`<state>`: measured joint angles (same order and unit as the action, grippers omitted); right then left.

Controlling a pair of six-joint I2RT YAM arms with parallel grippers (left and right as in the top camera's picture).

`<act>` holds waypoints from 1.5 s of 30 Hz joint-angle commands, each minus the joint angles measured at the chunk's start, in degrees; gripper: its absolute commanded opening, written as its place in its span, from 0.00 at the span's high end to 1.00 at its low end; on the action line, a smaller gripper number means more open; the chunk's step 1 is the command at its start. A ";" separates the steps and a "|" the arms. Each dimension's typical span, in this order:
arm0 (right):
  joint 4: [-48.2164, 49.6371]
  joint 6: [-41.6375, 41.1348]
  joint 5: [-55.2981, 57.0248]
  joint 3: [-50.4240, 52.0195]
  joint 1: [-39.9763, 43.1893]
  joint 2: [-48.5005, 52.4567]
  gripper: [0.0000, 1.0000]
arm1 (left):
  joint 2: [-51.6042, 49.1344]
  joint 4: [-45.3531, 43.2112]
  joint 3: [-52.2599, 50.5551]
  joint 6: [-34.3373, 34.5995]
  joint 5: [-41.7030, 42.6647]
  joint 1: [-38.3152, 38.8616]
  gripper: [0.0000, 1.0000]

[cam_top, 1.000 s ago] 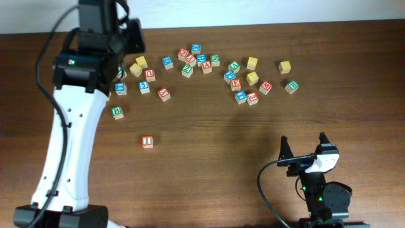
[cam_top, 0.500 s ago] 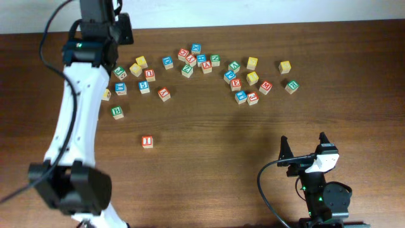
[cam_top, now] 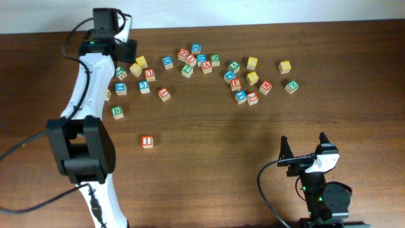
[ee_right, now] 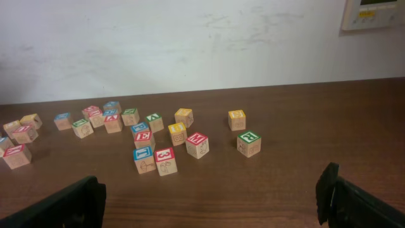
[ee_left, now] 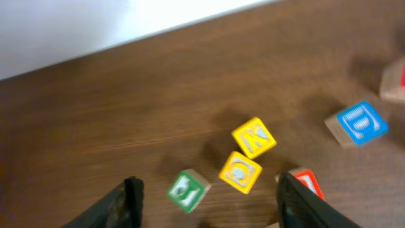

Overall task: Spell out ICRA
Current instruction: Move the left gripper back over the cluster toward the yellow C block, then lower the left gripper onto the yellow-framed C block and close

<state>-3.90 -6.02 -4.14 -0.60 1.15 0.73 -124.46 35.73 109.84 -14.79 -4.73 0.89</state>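
Reaches far-left w/ L gripper (ee_left: 209,193), just gone shut to part-open, empty, above yellow C (ee_left: 240,171), prob. next pick after I (cam_top: 147,141); R gripper (cam_top: 304,139) wide, idle.

A: On the wooden table (cam_top: 209,139), apart from the clusters?
B: Green B (cam_top: 116,112), alone below the left cluster. Red E (cam_top: 236,83) inside the right one.
A: Close up, left side?
B: Yellow K (ee_left: 254,137), blue D (ee_left: 358,123) well apart to its right.
A: Beyond the table?
B: White wall (ee_right: 190,44), beige panel (ee_right: 373,12) top right.
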 commanded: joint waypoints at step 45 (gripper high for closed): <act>-0.35 -0.20 0.09 0.28 0.37 -0.31 0.02 | -10.97 1.88 0.79 -9.33 6.51 -1.55 0.52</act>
<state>-3.90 -6.02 -4.14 -0.60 1.15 0.75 -135.02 38.06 109.84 -23.40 0.73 -0.19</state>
